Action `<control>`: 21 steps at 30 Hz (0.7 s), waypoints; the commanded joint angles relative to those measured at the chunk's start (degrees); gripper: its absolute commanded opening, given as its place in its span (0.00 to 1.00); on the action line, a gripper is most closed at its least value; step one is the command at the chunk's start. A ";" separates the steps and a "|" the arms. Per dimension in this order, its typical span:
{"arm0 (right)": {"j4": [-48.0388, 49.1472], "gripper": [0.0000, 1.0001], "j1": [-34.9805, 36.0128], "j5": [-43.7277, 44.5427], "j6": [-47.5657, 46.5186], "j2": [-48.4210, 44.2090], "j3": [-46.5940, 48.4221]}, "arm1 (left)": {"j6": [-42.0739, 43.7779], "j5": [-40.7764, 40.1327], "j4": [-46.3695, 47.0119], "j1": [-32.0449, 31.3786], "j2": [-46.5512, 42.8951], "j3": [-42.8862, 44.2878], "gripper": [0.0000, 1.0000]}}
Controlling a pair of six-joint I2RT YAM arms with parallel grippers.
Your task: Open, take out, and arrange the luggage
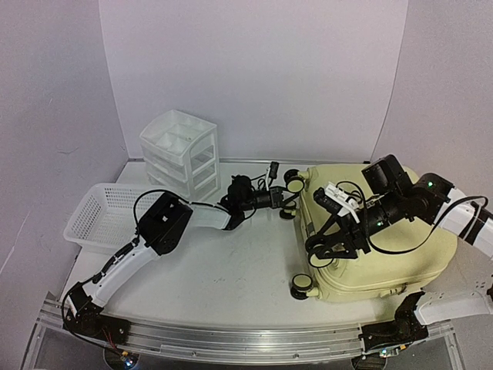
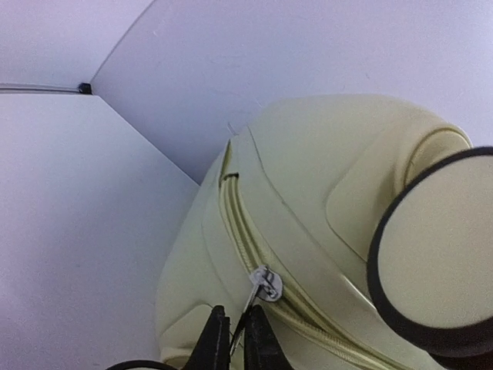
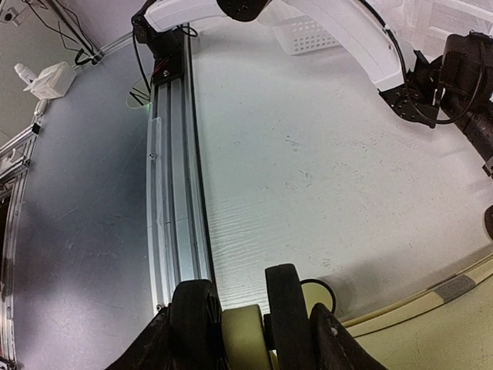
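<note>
The pale yellow luggage (image 1: 385, 254) lies flat on the right of the table, wheels pointing left. My left gripper (image 1: 286, 202) is at its far left corner, between two wheels. In the left wrist view it (image 2: 237, 343) is slightly open around the thin metal zipper pull (image 2: 246, 308), which hangs from the slider (image 2: 267, 284) on the closed zipper; a spinner wheel (image 2: 439, 254) fills the right. My right gripper (image 1: 322, 254) reaches over the shell's left edge. In the right wrist view it (image 3: 245, 347) is shut on a black-and-cream twin wheel (image 3: 246, 339), with another wheel (image 3: 320, 293) just beyond.
A white mesh basket (image 1: 104, 216) sits at the left and a white drawer unit (image 1: 181, 150) stands at the back. An aluminium rail (image 1: 231, 335) runs along the near table edge. White walls close in behind and at both sides.
</note>
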 commanded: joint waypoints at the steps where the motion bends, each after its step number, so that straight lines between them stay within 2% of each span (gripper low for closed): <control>1: -9.67 0.33 0.35 0.05 9.84 -2.45 1.55 | 6.33 -18.92 -9.72 1.04 -4.95 -2.13 0.11; 4: -3.62 0.35 0.35 6.58 14.04 -4.11 0.20 | 7.66 -20.02 -9.72 2.56 -11.67 -12.59 0.28; 9: 5.46 0.36 0.48 12.42 18.04 -3.76 -1.03 | 10.99 -14.81 -9.89 6.09 -26.29 -29.54 0.45; 13: 11.30 0.36 0.67 17.08 18.46 2.83 1.23 | 14.81 -8.98 -10.39 6.61 -38.74 -41.30 0.52; 16: 18.09 0.37 0.72 21.54 19.47 9.81 4.40 | 14.42 -5.62 -10.69 6.17 -47.28 -47.85 0.53; 21: 27.65 0.37 0.70 30.73 20.90 25.02 14.17 | 14.80 -2.56 -10.77 3.90 -58.15 -57.44 0.56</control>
